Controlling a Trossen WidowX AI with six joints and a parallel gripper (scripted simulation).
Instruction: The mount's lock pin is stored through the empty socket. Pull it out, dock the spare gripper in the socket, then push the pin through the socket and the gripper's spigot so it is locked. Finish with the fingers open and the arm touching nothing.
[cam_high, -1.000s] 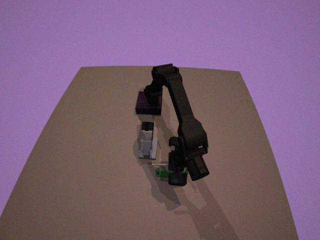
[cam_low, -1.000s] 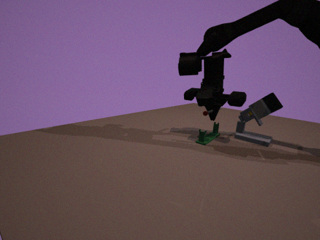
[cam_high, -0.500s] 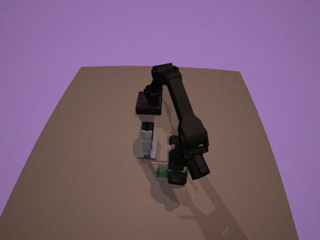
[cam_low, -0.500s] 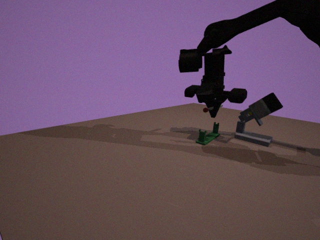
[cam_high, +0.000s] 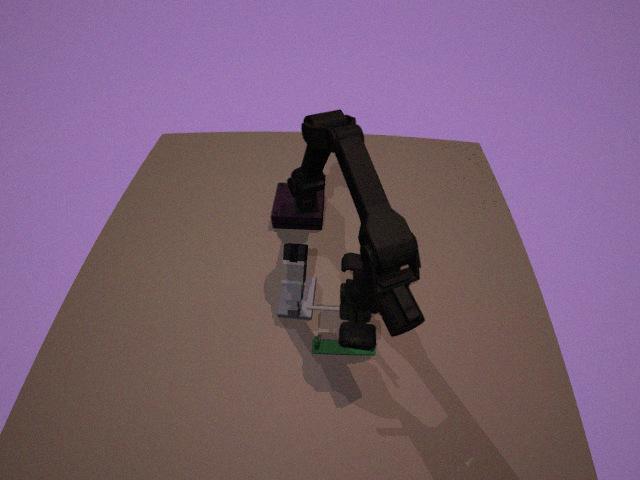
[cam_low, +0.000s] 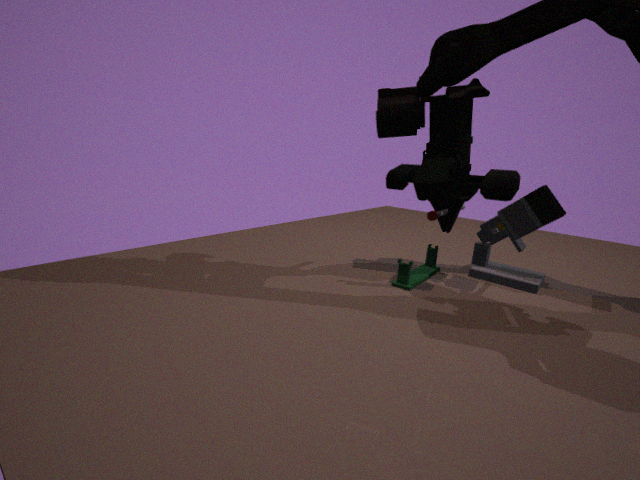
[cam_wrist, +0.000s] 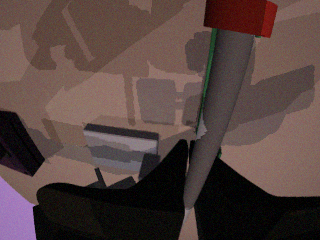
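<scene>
Gripper (cam_low: 445, 223) pinching lock pin (cam_wrist: 220, 103) (grey w/ red cap) — up in the air above green stand (cam_low: 415, 273), near grey mount (cam_low: 504, 276).

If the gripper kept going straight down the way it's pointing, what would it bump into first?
The gripper, shut on the red-capped pin, points down at the table. The green stand lies roughly beneath it, so it would probably meet that stand first, or the bare table just beside it. Depth is hard to judge here.
</scene>
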